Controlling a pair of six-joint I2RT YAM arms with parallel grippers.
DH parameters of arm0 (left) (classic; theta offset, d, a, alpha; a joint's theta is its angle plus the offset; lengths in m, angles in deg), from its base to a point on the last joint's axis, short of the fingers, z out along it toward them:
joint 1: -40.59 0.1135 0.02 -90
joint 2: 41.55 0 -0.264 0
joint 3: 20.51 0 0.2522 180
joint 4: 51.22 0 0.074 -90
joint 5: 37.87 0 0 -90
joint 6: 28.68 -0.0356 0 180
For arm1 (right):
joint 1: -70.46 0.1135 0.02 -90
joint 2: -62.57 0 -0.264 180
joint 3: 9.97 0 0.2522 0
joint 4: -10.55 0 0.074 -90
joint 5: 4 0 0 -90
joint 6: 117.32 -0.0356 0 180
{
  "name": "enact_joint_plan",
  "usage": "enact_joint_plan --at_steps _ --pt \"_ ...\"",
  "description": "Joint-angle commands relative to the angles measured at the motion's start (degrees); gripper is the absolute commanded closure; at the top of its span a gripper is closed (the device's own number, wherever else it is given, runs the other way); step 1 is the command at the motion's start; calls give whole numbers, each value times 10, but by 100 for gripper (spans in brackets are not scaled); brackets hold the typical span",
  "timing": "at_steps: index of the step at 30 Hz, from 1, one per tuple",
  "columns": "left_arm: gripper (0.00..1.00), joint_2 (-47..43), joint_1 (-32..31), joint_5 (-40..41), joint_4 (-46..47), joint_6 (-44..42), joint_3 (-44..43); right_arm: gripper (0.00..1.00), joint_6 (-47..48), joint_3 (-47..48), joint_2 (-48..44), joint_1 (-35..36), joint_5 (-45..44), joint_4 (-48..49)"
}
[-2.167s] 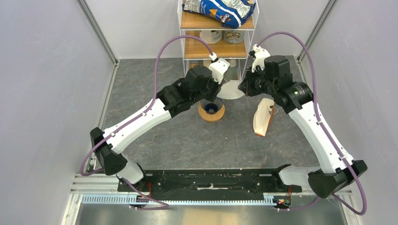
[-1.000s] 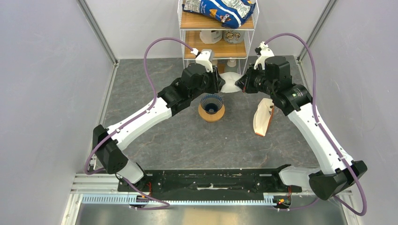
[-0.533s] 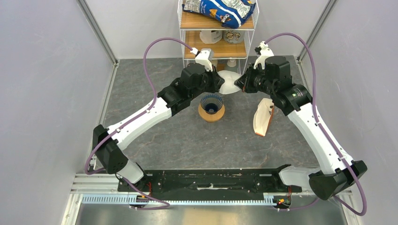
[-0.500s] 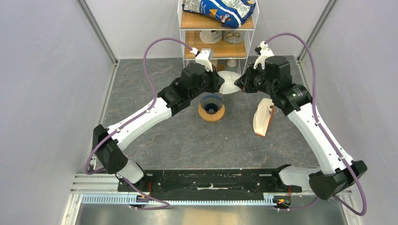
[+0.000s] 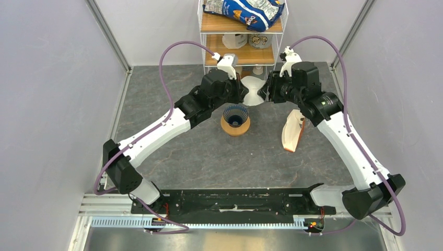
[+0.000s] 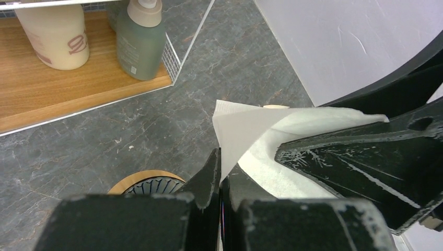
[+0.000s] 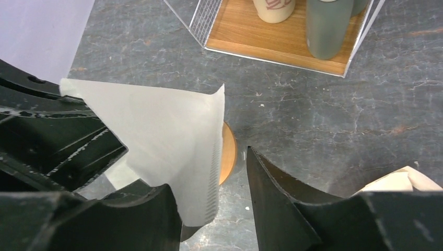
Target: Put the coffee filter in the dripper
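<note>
The white paper coffee filter (image 5: pixel 254 90) hangs in the air between my two grippers, behind the dripper. My left gripper (image 5: pixel 244 94) is shut on its edge; in the left wrist view the paper (image 6: pixel 251 128) rises from the pinched jaws (image 6: pixel 223 163). My right gripper (image 5: pixel 267 90) stands open; in the right wrist view the filter (image 7: pixel 167 138) lies against one finger (image 7: pixel 151 209), with a clear gap to the other finger. The dark blue ribbed dripper (image 5: pixel 235 115) sits on an orange-tan ring (image 5: pixel 235 127) below the filter, its rim also seen by the left wrist (image 6: pixel 151 186).
An upright white-and-tan filter bundle (image 5: pixel 292 130) stands right of the dripper. A wire and wood shelf (image 5: pixel 240 54) with bottles (image 6: pixel 141 39) and a snack bag (image 5: pixel 245 11) stands just behind the grippers. Grey walls bound both sides.
My left gripper has closed on the filter's edge. My right gripper, shut on the filter before, has opened and let go. The filter has buckled slightly between them.
</note>
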Motion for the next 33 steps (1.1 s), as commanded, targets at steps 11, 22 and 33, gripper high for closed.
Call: enact_joint_plan --at_steps 11,22,33 --pt "98 19 -6 -5 -25 -5 -47 43 69 41 17 5 -3 -12" --pt "98 27 -8 -9 -38 -1 -56 47 93 32 18 12 -14 -1" --pt "98 29 -8 -17 -36 11 -60 61 94 23 23 18 -17 4"
